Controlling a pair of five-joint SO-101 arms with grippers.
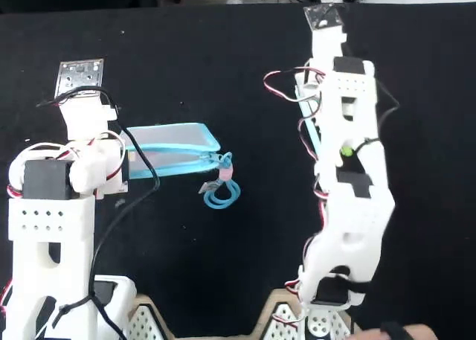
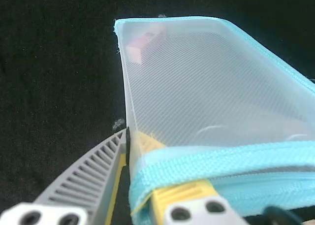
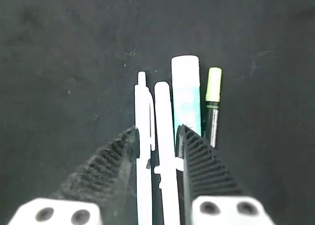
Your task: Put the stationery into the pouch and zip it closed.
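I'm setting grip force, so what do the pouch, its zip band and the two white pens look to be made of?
The pouch looks like thin translucent plastic sheet, matt with fine diagonal ribbing; its contents show faintly through. Its zip band looks like turquoise woven fabric, with the weave visible. The white pens are probably hard plastic, smooth and slightly glossy.

Pouch (image 2: pixel 206 102) showing translucent striped weave, turquoise trim. White pens (image 3: pixel 165 121) lying inside right pincer (image 3: pixel 157 130); lime-capped black marker (image 3: pixel 213 102) lying beside.
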